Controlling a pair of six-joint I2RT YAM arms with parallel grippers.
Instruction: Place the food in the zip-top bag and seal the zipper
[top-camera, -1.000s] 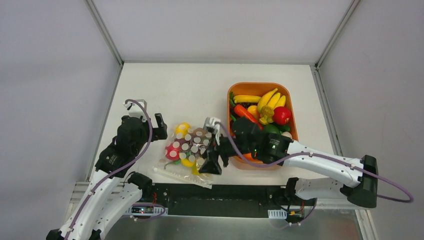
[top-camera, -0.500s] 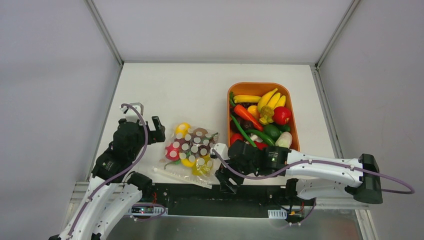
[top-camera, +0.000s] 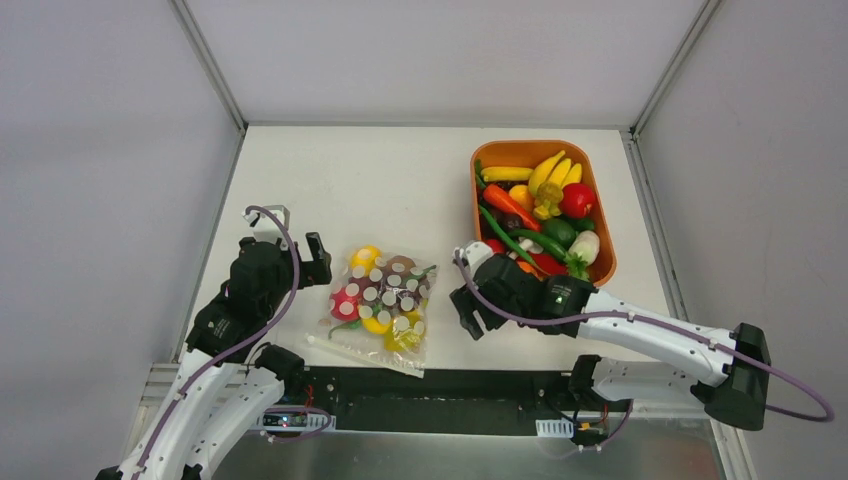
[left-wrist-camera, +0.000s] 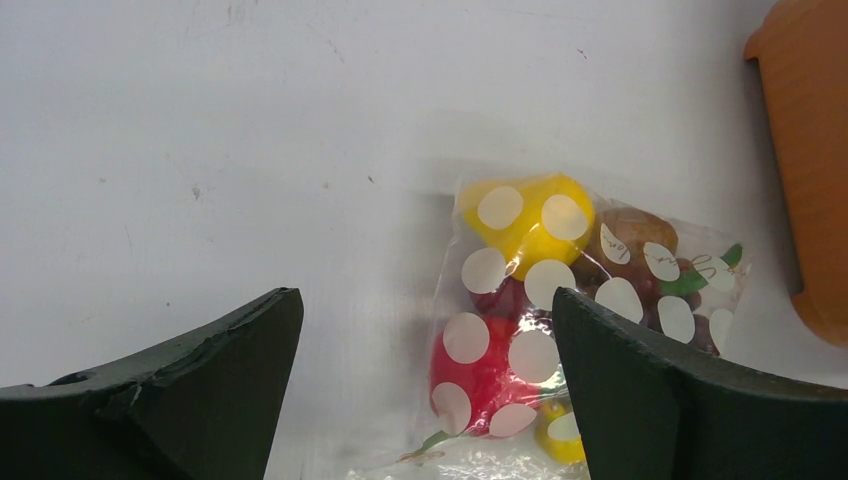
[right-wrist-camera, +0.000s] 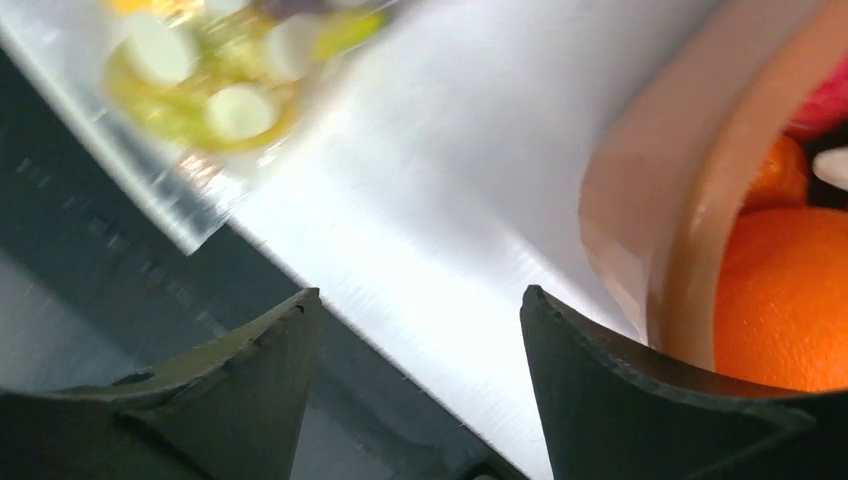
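Observation:
The zip-top bag (top-camera: 380, 300) lies flat between the arms and holds the food: a yellow lemon (left-wrist-camera: 525, 215), a red piece (left-wrist-camera: 490, 370), dark grapes (left-wrist-camera: 640, 250) and more. Its zipper (top-camera: 362, 352) is the whitish strip along the near edge; I cannot tell whether it is closed. My left gripper (top-camera: 295, 240) is open and empty, just left of the bag, which lies ahead of its jaws in the left wrist view (left-wrist-camera: 425, 380). My right gripper (top-camera: 463, 297) is open and empty, between the bag and the tray. In the right wrist view (right-wrist-camera: 420, 330) a bag corner (right-wrist-camera: 200, 80) shows.
The orange tray (top-camera: 597, 215) stands at the right, tilted, full of toy bananas, peppers, a tomato and other pieces. Its rim shows in the right wrist view (right-wrist-camera: 680, 200) close to the right finger, with an orange fruit (right-wrist-camera: 780, 290) inside. The black table-front rail (top-camera: 440, 385) runs close in front of the bag.
My right gripper has left the bag, swung toward the near edge, then moved right, away from the bag. The orange tray has shifted farther back and right and turned. The left arm has barely moved.

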